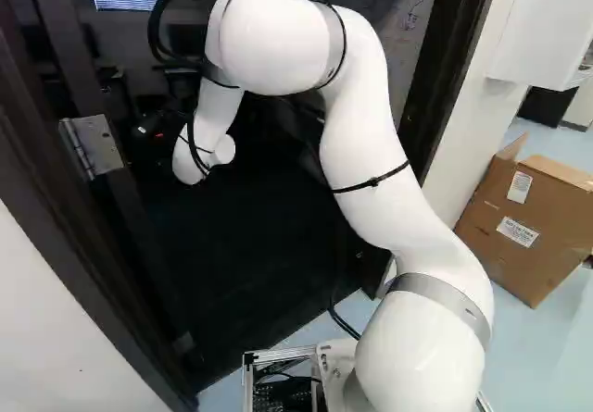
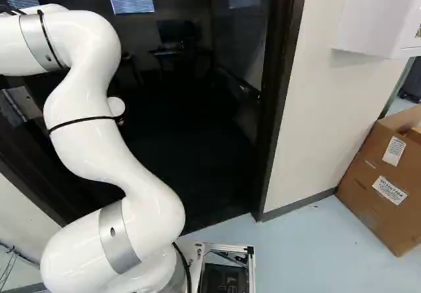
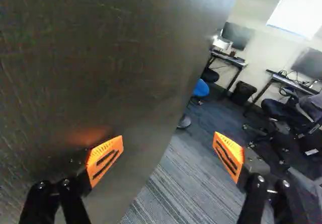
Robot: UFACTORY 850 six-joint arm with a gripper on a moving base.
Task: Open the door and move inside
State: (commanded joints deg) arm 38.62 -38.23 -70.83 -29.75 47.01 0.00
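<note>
Dark brown door (image 3: 100,58), its broad face faintly textured with light marks, standing open, swung inward, upright, hung by a silvery metal hinge (image 1: 97,145) beside the dark doorframe (image 2: 283,76)'s left side

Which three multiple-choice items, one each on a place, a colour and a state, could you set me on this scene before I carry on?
1. In the right base view, where is the box?
A) At the far left
B) At the right, beside the wall
C) Under the arm

2. What colour are the gripper's pads?
A) Green
B) White
C) Orange

3. How does the door stand?
A) Open
B) Fully shut
C) Flat on the floor

1: B, the box shows right of the wall there.
2: C, the wrist view shows both pads orange.
3: A, the wrist view shows carpet and a desk past its edge.
</note>
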